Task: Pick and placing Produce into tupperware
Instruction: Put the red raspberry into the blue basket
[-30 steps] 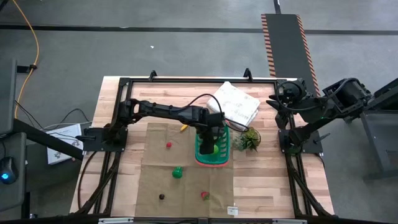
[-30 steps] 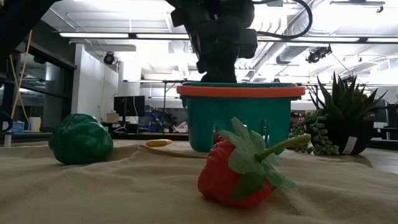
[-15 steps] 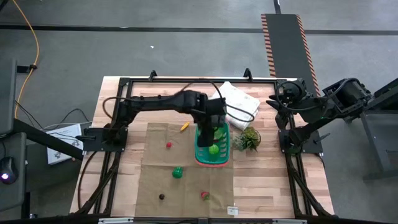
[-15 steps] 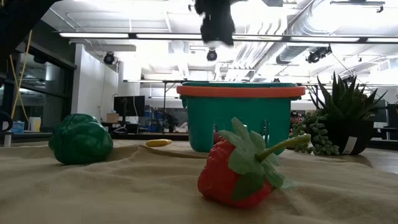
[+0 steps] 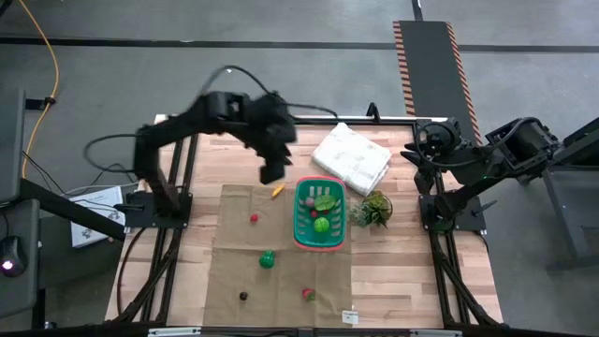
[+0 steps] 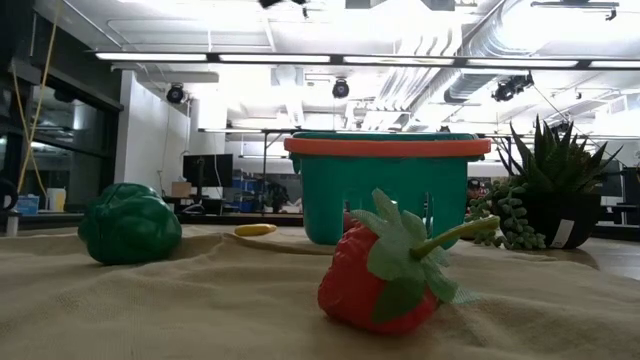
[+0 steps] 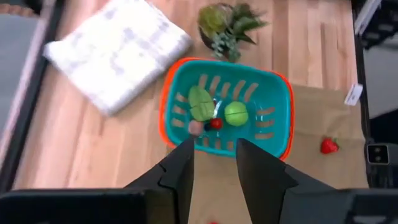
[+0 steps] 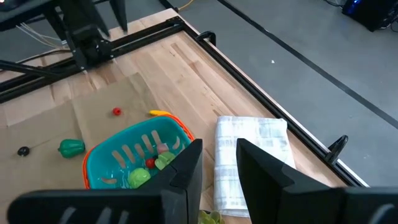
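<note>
The teal tupperware basket (image 5: 301, 217) (image 7: 277, 118) stands on the brown cloth and holds a leafy green piece (image 7: 201, 102), a round green piece (image 7: 236, 114) and a small red piece (image 7: 216, 123). On the cloth lie a red berry (image 5: 254, 218), a green pepper (image 5: 268, 259) (image 6: 130, 222), a dark piece (image 5: 243, 296), a strawberry (image 5: 306, 294) (image 6: 385, 270) and a yellow piece (image 5: 277, 191). My left gripper (image 5: 271, 171) (image 7: 214, 144) hangs high, left of the basket, open and empty. My right gripper (image 5: 418, 153) (image 8: 219, 144) waits open at the table's right edge.
A folded white cloth bundle (image 5: 351, 157) lies at the far side, beyond the basket. A small potted plant (image 5: 374, 208) (image 6: 555, 195) stands right of the basket. The black frame rail (image 5: 281, 120) runs around the table's edges.
My left gripper has risen out of the basket, high above the table, and swung toward the table's far left; in the low view it has left the picture at the top. The basket and the pieces in it have stayed in place.
</note>
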